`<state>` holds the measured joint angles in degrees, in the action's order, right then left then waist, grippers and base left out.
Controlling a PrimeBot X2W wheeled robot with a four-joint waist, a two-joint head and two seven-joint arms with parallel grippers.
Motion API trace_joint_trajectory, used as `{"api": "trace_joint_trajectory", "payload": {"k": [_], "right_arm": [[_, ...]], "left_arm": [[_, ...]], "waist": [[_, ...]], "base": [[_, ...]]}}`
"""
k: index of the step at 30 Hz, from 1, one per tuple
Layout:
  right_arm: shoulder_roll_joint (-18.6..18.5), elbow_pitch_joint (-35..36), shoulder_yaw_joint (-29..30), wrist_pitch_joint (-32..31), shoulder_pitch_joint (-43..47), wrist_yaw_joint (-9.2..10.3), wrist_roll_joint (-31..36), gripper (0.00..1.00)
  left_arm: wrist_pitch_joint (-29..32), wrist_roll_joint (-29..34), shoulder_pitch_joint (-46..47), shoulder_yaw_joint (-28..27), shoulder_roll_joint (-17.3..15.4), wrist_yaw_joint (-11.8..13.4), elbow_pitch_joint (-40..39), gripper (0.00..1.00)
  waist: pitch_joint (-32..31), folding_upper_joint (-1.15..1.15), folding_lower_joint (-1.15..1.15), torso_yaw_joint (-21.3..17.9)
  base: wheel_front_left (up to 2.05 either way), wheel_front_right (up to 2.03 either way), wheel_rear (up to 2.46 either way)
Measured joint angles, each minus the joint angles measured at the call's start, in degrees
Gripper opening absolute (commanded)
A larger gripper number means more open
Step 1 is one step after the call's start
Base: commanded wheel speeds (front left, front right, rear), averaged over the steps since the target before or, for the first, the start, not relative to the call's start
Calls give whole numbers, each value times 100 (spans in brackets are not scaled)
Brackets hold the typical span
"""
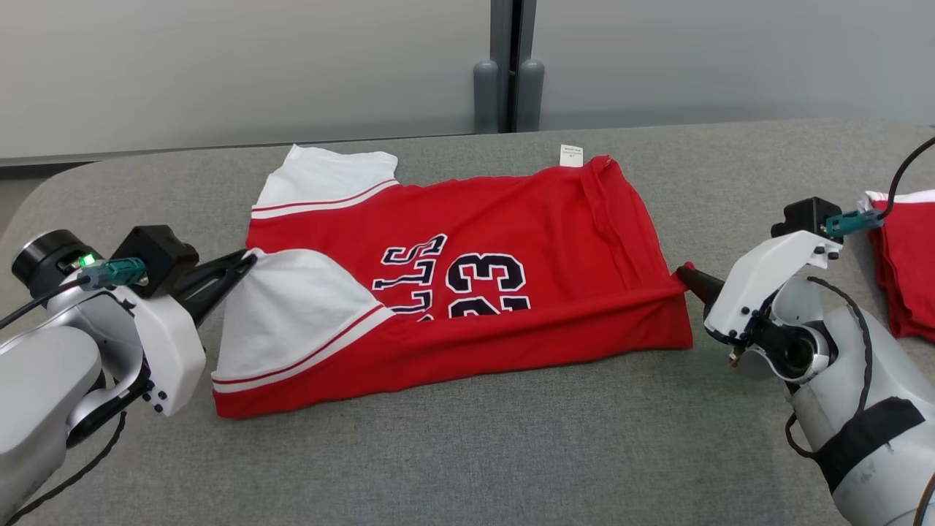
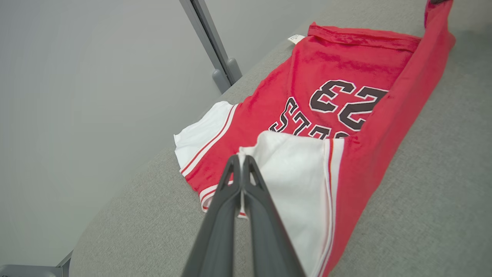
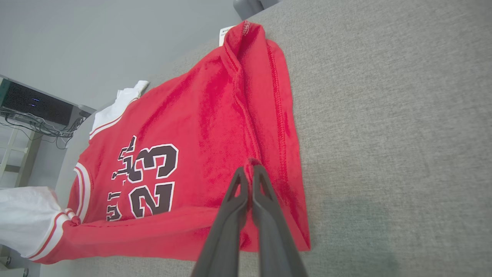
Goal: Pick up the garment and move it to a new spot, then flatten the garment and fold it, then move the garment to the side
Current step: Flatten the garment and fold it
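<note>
The step in hand is the fold. The garment (a red jersey with white sleeves and dark lettering) lies spread across the middle of the grey table, with its near long edge raised off the surface between the two arms. The left gripper has its jaws pressed together on the tip of the near white sleeve. The right gripper has its jaws pressed together on the near hem corner. The next move calls for both arms to release the raised edge in line; an uneven release would likely skew the fold. The far sleeve lies flat. The hem side shows a ridge of bunched cloth, and a small white label projects at the far corner.
</note>
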<state>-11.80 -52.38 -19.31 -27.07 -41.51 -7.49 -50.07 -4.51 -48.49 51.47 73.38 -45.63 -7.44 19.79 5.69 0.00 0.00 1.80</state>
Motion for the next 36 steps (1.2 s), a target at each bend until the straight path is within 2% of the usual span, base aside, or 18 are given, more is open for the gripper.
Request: {"api": "trace_joint_trajectory", "payload": {"k": [9,20,21,22,26,31,32,33,34,35,36], "right_arm": [[124,-81,-34,546,-288,0,25,0],[305,-189,-260,871,-430,0,-77,0],[314,-186,-283,938,-447,0,-82,0],[318,-192,-299,1013,-460,0,-82,0],[330,-283,-337,1310,-521,0,-125,0],[337,-488,-346,1608,-600,0,-181,0],[347,-558,-335,1667,-621,0,-185,80],[357,-606,-341,1675,-645,1,-214,100],[379,-617,-346,1740,-661,1,-238,100],[394,-623,-353,1829,-671,0,-242,100],[400,-628,-366,1934,-682,0,-241,100]], "left_arm": [[-466,97,420,0,260,0,699,0],[-530,98,539,0,597,0,1408,0],[-533,98,539,0,631,0,1495,12],[-538,82,540,1,664,0,1596,14],[-621,-14,545,0,751,0,1893,0],[-726,-60,563,0,850,0,2210,0],[-726,-56,548,-1,880,0,2245,0],[-734,-74,541,0,909,0,2301,20],[-789,-110,544,0,940,0,2394,45],[-850,-113,556,-11,973,0,2493,84],[-903,-123,573,-48,1004,0,2596,100]], "waist": [[355,0,0,-101],[635,0,0,-175],[656,0,0,-183],[672,0,0,-190],[697,0,0,-208],[680,0,0,-213],[674,0,0,-216],[669,0,0,-215],[664,0,0,-213],[656,0,0,-210],[646,0,0,-205]], "base": [[0,0,0],[0,0,0],[0,0,0],[0,0,0],[0,0,0],[0,0,0],[0,0,0],[0,0,0],[0,0,0],[0,0,0],[0,0,0]]}}
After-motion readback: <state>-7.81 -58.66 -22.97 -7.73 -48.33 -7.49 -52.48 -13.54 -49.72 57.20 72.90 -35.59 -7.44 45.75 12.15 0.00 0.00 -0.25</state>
